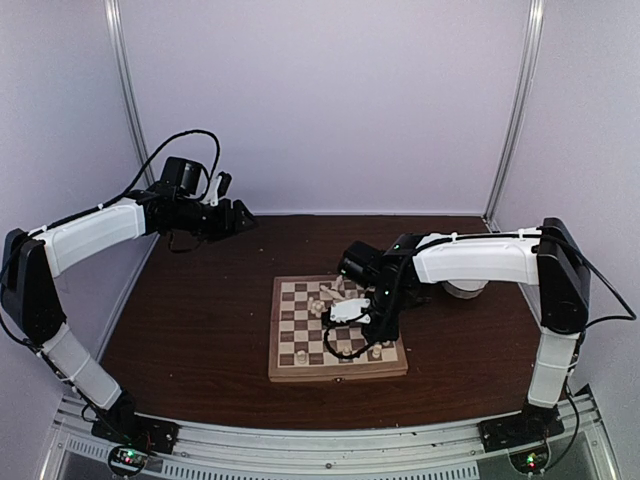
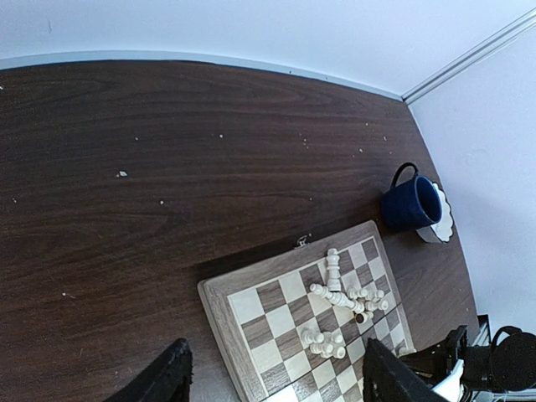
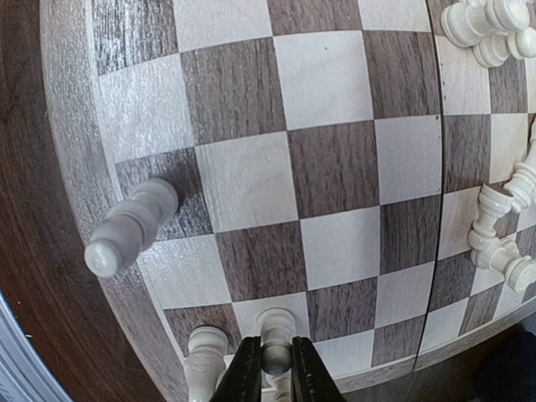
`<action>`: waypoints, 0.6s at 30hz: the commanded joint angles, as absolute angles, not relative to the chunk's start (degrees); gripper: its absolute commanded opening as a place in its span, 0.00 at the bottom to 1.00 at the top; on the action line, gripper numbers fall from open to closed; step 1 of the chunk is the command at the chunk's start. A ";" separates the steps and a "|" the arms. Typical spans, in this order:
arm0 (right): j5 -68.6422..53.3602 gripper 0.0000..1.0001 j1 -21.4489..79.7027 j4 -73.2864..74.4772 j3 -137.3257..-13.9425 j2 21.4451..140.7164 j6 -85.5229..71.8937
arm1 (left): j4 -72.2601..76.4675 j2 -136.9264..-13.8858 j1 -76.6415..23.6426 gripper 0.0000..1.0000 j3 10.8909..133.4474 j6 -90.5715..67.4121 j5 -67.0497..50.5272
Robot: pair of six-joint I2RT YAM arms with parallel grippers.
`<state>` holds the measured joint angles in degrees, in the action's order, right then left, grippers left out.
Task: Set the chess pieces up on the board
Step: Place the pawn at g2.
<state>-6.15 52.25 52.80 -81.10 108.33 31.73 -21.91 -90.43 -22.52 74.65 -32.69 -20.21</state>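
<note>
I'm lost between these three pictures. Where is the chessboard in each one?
Top external: the board sits just below the picture's centre.
Left wrist: the board is at bottom right, cut off by the lower edge.
Right wrist: the board fills nearly the whole picture.
Shared landmark: the cream chess pieces lying loose on its squares.

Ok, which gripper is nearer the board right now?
Right. The right gripper is down over the board, closed on a chess piece; the left gripper hangs raised beyond its far-left corner.
</note>
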 commanded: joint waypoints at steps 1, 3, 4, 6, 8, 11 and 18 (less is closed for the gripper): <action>-5.05 0.16 51.94 52.89 -81.30 108.22 31.53 | -19.78 -89.64 -21.93 0.70 75.94 -32.78 -20.67; -5.14 0.17 51.99 52.91 -81.32 107.99 31.42 | -19.80 -89.63 -21.93 0.70 75.94 -32.76 -20.70; -5.18 0.17 51.95 52.94 -81.33 107.97 31.38 | -19.80 -89.60 -21.97 0.70 75.94 -32.78 -20.69; -5.33 0.16 51.90 53.07 -81.39 107.94 31.38 | -19.82 -89.60 -21.97 0.70 75.94 -32.77 -20.74; -5.67 0.15 51.99 53.14 -81.34 108.02 31.29 | -19.78 -89.61 -21.97 0.70 75.94 -32.78 -20.73; -6.21 0.14 51.94 53.24 -81.52 108.06 31.20 | -19.79 -89.53 -21.97 0.70 75.94 -32.78 -20.74; -6.12 0.15 51.91 53.33 -81.66 108.15 31.07 | -19.80 -89.51 -21.97 0.70 75.94 -32.78 -20.72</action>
<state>-6.17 52.25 52.88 -81.10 108.33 31.53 -21.91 -90.43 -22.52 74.65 -32.69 -20.21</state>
